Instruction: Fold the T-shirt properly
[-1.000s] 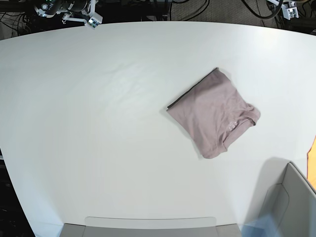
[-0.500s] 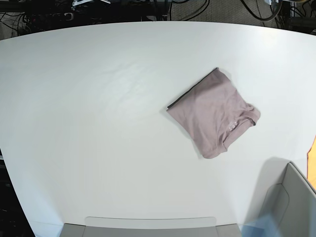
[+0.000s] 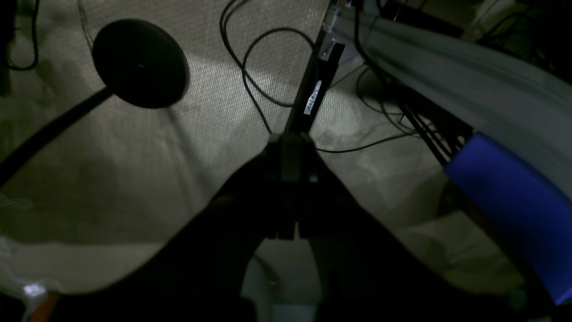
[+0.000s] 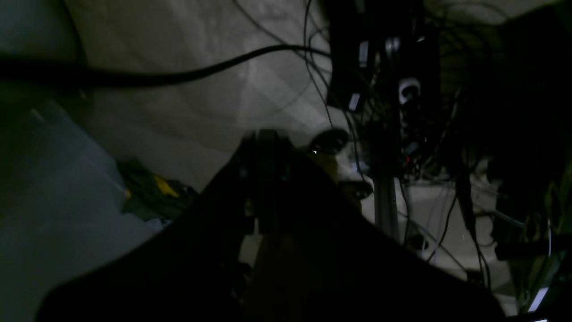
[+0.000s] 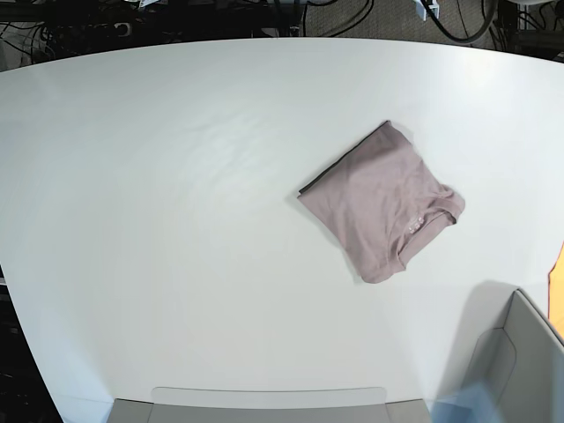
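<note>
- Looking down from the base view: the T-shirt (image 5: pixel 381 210) lies folded into a compact, roughly square packet on the white table (image 5: pixel 159 220), turned diagonally, right of centre. Ribbed collar shows at its lower-right corner. Nothing touches it, and neither arm's fingers are over the table in this view, so the shirt is well apart from both.
- Base view, edges: a grey bin (image 5: pixel 515 357) sits at the lower right corner, a pale tray rim (image 5: pixel 264 397) along the bottom edge, cables beyond the far edge.
- Left wrist view: the left gripper (image 3: pixel 288 147) is a dark silhouette, its jaws pressed together with no gap and nothing between them. Beyond the fingertips is carpeted floor with loose black cables (image 3: pixel 259 67). A round black base (image 3: pixel 139 62) is up and to the left of the fingers, a blue object (image 3: pixel 509 197) to the right. No shirt here.
- Right wrist view: very dark. The right gripper (image 4: pixel 263 143) reads as closed and empty. Past the fingers is pale floor, with a thick black cable (image 4: pixel 178 76) crossing above left and a tangle of wiring and plugs (image 4: pixel 393 103) to the right. No shirt here either.
</note>
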Action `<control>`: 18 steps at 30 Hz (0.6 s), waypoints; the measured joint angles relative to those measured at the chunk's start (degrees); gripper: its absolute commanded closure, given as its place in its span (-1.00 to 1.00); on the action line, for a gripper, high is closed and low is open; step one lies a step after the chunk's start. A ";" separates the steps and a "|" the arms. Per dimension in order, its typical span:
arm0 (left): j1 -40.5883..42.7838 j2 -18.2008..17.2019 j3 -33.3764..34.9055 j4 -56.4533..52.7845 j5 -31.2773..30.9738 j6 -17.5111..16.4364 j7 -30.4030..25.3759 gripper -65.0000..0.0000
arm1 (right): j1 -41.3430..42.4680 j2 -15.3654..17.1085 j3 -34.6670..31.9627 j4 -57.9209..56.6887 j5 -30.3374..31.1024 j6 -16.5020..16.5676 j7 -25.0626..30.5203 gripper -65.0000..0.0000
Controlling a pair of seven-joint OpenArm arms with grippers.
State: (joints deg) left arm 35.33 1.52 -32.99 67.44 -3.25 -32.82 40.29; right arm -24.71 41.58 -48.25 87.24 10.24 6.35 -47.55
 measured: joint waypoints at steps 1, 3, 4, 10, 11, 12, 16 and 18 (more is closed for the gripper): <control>-0.59 -0.28 0.02 -1.11 0.74 0.00 0.24 1.00 | 0.48 -0.37 -0.11 -1.07 -0.13 0.04 -0.24 1.00; -1.70 -1.11 0.00 -3.54 0.48 0.02 0.15 1.00 | 1.36 -1.31 -0.33 -3.17 -0.20 -0.02 0.00 1.00; -2.12 -1.55 0.02 -4.42 0.74 0.00 -0.11 1.00 | 1.49 -1.84 -0.31 -4.07 -0.68 -0.17 0.09 1.00; -6.25 -4.63 0.00 -12.85 0.50 0.13 -3.06 1.00 | 3.37 -5.03 -0.37 -12.35 0.04 0.02 2.62 1.00; -7.04 -5.25 0.00 -14.38 0.50 0.17 -2.71 1.00 | 3.89 -5.51 -0.37 -14.25 0.07 0.04 3.37 1.00; -7.67 -5.60 0.00 -15.63 0.57 0.09 -2.89 1.00 | 4.46 -5.90 -0.35 -16.11 -0.37 0.00 3.87 1.00; -9.60 -6.71 0.02 -19.39 0.66 0.24 -5.05 1.00 | 6.82 -8.63 -0.35 -25.38 -0.59 -0.11 8.22 1.00; -10.29 -6.86 0.00 -21.77 0.48 0.20 -7.52 1.00 | 7.61 -9.94 -0.37 -29.94 -0.28 0.00 11.21 1.00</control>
State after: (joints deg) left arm 25.04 -5.34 -32.99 45.67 -2.76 -32.62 32.77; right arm -17.10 31.64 -48.62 57.30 9.96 6.35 -36.34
